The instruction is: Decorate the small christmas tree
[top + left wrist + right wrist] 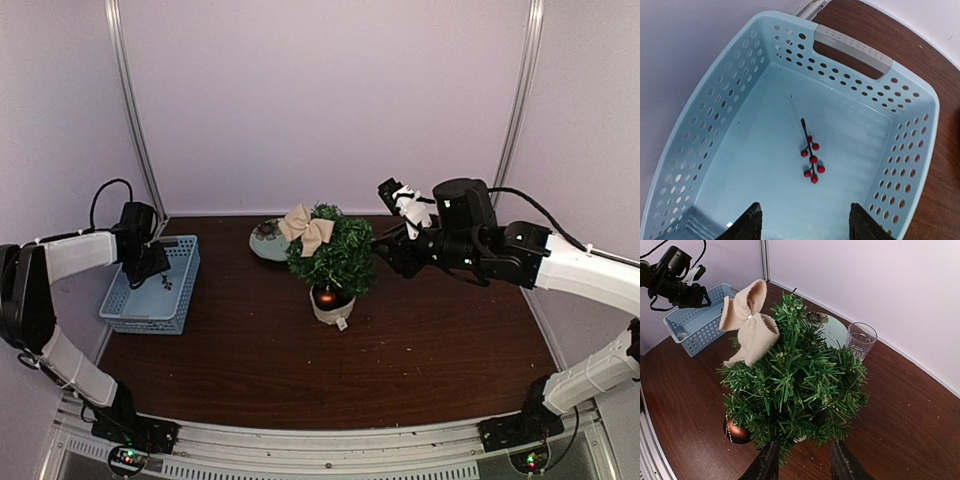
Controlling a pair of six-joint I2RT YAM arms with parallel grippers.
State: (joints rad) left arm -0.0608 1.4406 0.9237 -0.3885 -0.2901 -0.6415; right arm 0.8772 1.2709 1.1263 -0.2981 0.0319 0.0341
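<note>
The small christmas tree (335,255) stands around the middle of the dark brown wooden table (400,350). It is a bushy, dark green artificial conifer in a round off-white pot. A beige fabric bow (747,322) sits near its top on the left side. A shiny reddish-brown bauble (737,432) hangs low, just above the pot. A small white tag (341,323) dangles at the pot's front, too small to read.

The right hand (804,447) hovers just right of the tree, fingers apart and gripping nothing. At the far left, the left hand (805,207) hangs open and empty over a light blue perforated plastic basket (720,100). A sprig of red berries (811,157) lies on the basket's floor.
</note>
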